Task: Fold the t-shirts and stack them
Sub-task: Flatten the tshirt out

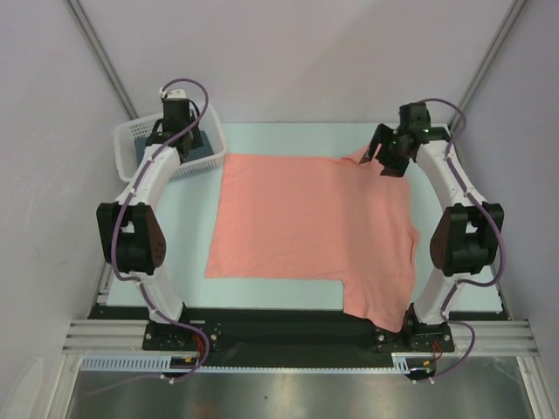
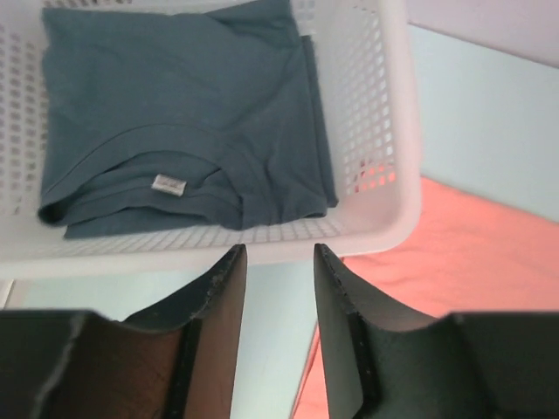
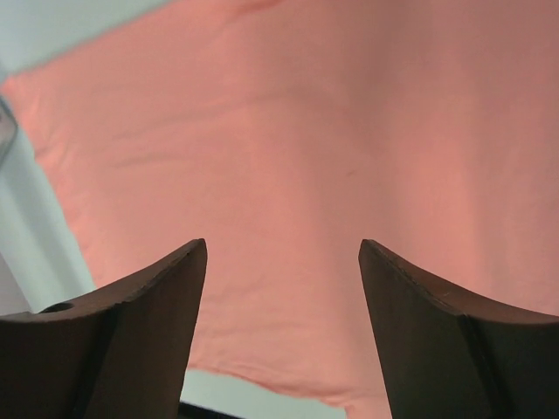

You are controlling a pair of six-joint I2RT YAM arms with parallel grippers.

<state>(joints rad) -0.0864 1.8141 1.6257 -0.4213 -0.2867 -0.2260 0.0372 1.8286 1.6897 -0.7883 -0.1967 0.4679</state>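
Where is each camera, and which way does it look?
Top camera: high behind the robot, looking down at the spread salmon-pink cloth t-shirt; the white left arm and right arm show.
Left wrist camera: on the left arm, looking into the white plastic lattice basket holding the folded slate-blue cloth t-shirt; the open left claw shows.
Right wrist camera: on the right arm, looking down at the pink t-shirt; the open right claw shows.
Both wrist views share the pink t-shirt.

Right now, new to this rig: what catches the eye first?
A salmon-pink t-shirt spread across the table dominates. At the far left, a white basket holds a slate-blue t-shirt. The left gripper hangs open by the basket, the right gripper open over the pink cloth.
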